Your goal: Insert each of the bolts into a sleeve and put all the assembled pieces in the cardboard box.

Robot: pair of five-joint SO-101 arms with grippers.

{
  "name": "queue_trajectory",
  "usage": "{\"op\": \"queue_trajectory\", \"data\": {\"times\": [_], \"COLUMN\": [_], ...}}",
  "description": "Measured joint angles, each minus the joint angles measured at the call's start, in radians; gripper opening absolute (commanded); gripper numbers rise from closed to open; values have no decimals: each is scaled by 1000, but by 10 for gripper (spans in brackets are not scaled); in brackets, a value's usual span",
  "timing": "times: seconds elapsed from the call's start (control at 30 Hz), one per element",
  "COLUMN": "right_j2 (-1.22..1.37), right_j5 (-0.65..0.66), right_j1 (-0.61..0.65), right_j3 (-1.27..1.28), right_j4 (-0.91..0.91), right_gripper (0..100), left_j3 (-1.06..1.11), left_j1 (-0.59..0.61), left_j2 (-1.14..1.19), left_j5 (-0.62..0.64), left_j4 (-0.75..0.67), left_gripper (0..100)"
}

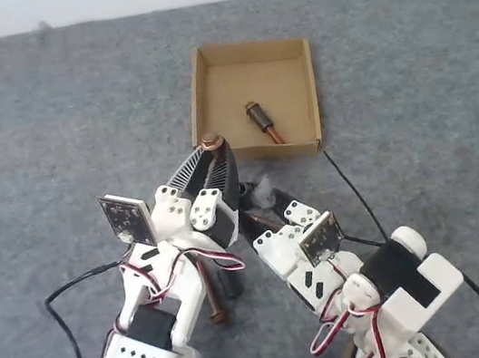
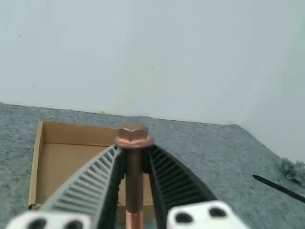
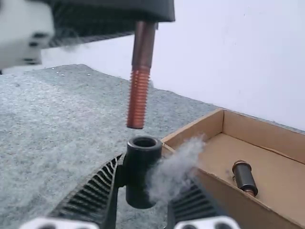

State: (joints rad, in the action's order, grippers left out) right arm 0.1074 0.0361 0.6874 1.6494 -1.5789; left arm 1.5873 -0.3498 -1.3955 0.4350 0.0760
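Heads up, the bolt (image 3: 139, 90) clamped between the left fingers (image 2: 90, 186) is held just above the sleeve (image 3: 141, 167) gripped in the right fingers (image 3: 90, 195), so the rim could get clipped and the sleeve knocked loose if it's lowered off-centre.

Your left gripper (image 2: 133, 152) holds the bolt (image 2: 133, 136) just above the sleeve (image 3: 141, 162) in your right gripper (image 3: 145, 177); beyond both lies the cardboard box (image 1: 249, 46), one assembled piece (image 1: 261, 120) inside.

Upright sleeve (image 3: 141, 171) in right gripper (image 3: 145, 186); bolt (image 3: 139, 90) just above its bore, apparently aligned; assembled piece (image 3: 245, 177) in cardboard box (image 3: 269, 136).
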Motion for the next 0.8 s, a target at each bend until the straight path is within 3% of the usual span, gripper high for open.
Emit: {"op": "queue_trajectory", "data": {"times": [0.53, 0.8], "right_j2": [0, 0], "right_j5": [0, 0], "right_j1": [0, -2], "right_j3": [0, 0], "right_j4": [2, 29], "right_gripper": [6, 6], "left_j3": [2, -14], "left_j1": [0, -3], "left_j2": [12, 301], "left_j5": [0, 5], "left_j4": [-66, -206], "left_gripper": [12, 12]}}
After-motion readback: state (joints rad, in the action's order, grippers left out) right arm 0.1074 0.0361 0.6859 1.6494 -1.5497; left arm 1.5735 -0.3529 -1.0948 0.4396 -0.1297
